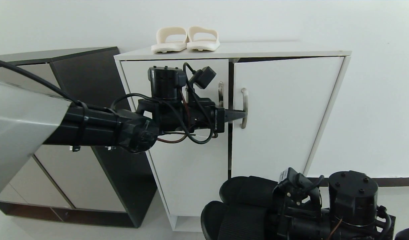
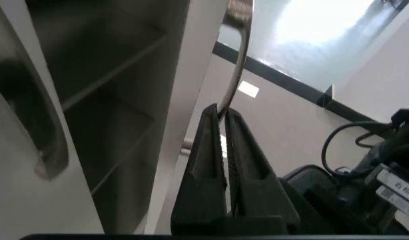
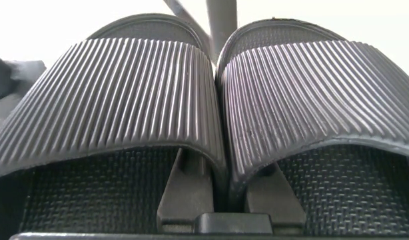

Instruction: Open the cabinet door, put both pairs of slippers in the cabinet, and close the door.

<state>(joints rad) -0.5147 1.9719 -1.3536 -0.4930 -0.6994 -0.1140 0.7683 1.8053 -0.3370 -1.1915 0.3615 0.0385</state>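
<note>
A white two-door cabinet (image 1: 291, 53) stands against the wall. A cream pair of slippers (image 1: 186, 39) lies on its top. My left gripper (image 1: 242, 113) is shut on the right door's metal handle (image 1: 245, 100), and that door is slightly ajar. In the left wrist view the gripper (image 2: 224, 130) pinches the handle (image 2: 236, 60), with shelves (image 2: 104, 80) showing through the gap. Low at the front, my right gripper (image 3: 223, 180) is shut on a black ribbed pair of slippers (image 3: 144, 93), held side by side (image 1: 237, 203).
A dark cabinet (image 1: 81, 70) with pale doors stands just left of the white one. The left door's handle (image 1: 220, 94) sits close behind my left wrist. Bare wall and floor lie to the right of the cabinet.
</note>
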